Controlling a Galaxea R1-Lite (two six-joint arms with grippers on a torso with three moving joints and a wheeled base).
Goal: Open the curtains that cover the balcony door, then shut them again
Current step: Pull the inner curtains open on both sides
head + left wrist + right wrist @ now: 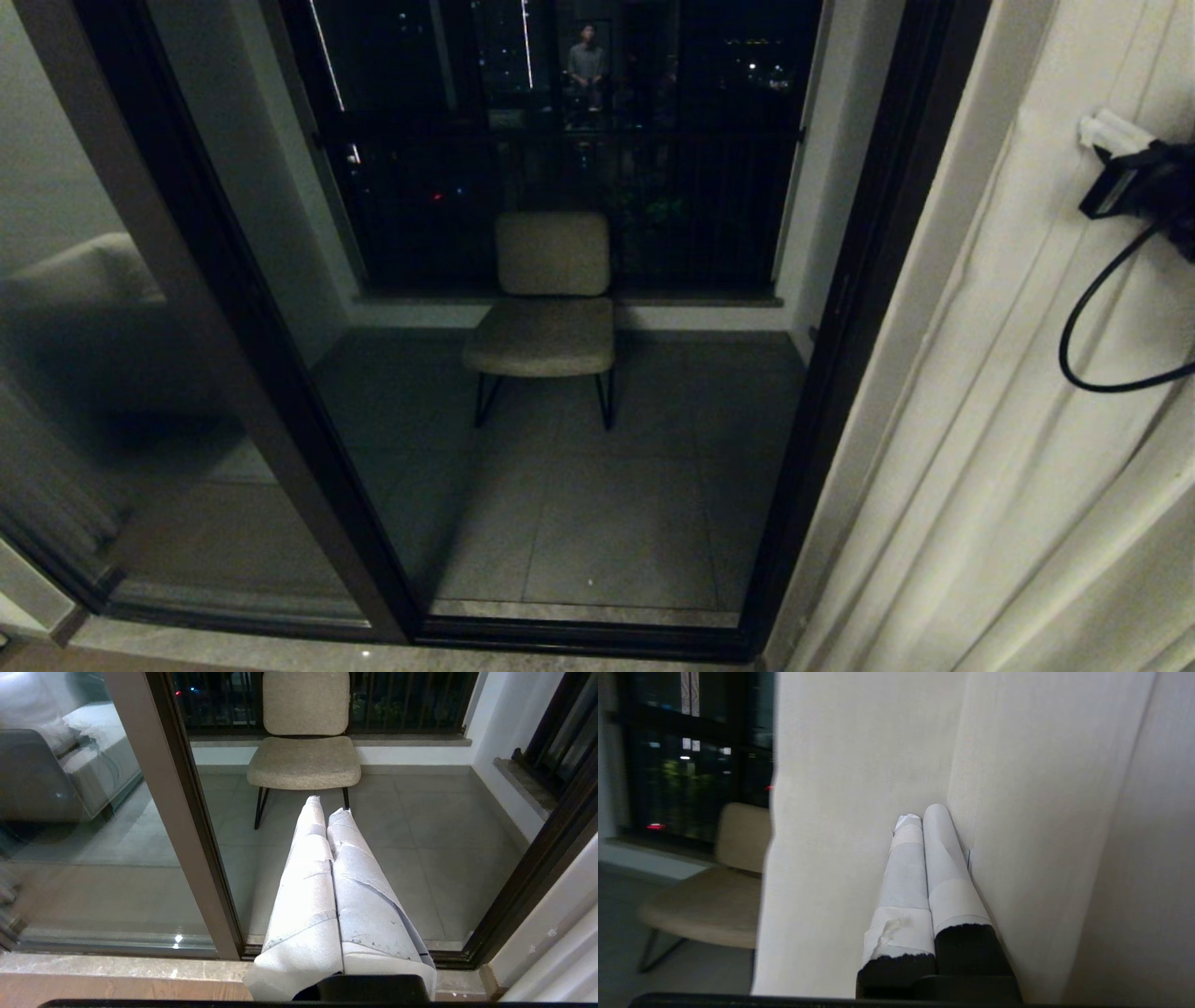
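curtains: one cream panel (1027,420) was visible, gathered at the right side of the head view beside the door frame; a second panel could not be made out.
curtain edge: the panel's inner hem hung straight, just beside the dark right upright; its foot ran out of view.
balcony door: one glass door (579,373) with a dark frame stood uncovered, centre of view; a second glazed pane lay to its left, showing only dim reflections.
right gripper: one (920,816), raised against the curtain, both taped fingers pressed together with nothing between them; the right-hand finger (945,858) lay in a fold, touching cloth.
left gripper: one (327,805), low before the door sill, fingers clenched on nothing, apart from glass and frame.
chair: one beige seat (546,317) on the balcony tiles behind the glass, well apart from the curtain.
open room: bare tiled floor lay around the chair.
reflection: one person (586,65) showed faintly in the far glass.
cable: one black loop (1102,345) hung from the right arm in front of the curtain.
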